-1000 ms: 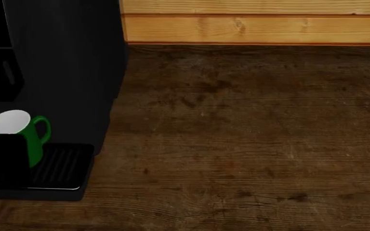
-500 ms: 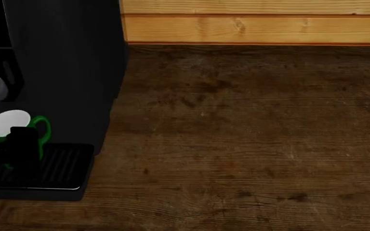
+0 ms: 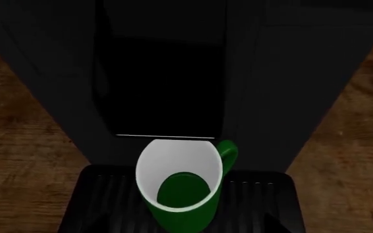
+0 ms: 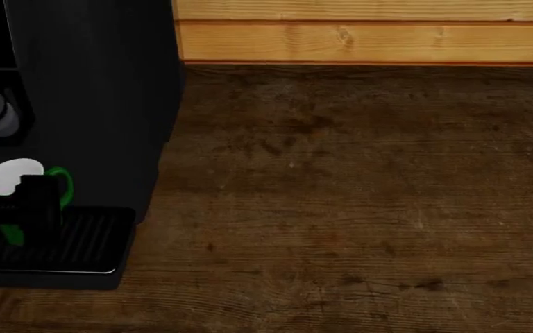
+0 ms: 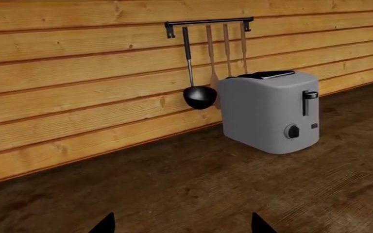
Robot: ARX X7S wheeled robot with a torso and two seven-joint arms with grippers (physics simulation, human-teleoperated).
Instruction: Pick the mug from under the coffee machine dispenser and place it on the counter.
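The green mug (image 4: 9,179), white inside, stands upright on the ribbed drip tray (image 4: 86,239) of the black coffee machine (image 4: 91,104), its handle (image 4: 60,184) to the right. In the left wrist view the mug (image 3: 180,194) is close below the dark spout recess (image 3: 161,73). My left gripper (image 3: 181,229) is open around the mug. One black finger (image 4: 37,208) covers the mug's front. My right gripper (image 5: 180,227) is open and empty above the brown counter (image 5: 206,184), away from the machine.
The counter (image 4: 341,194) stretches right of the machine to the orange plank wall (image 4: 359,35). In the right wrist view a grey toaster (image 5: 267,111) stands by the wall, under a rail with a ladle (image 5: 198,94) and several utensils.
My left gripper's black finger has moved forward over the mug's front. The grey wrist part rose into view at the left. The mug has not moved.
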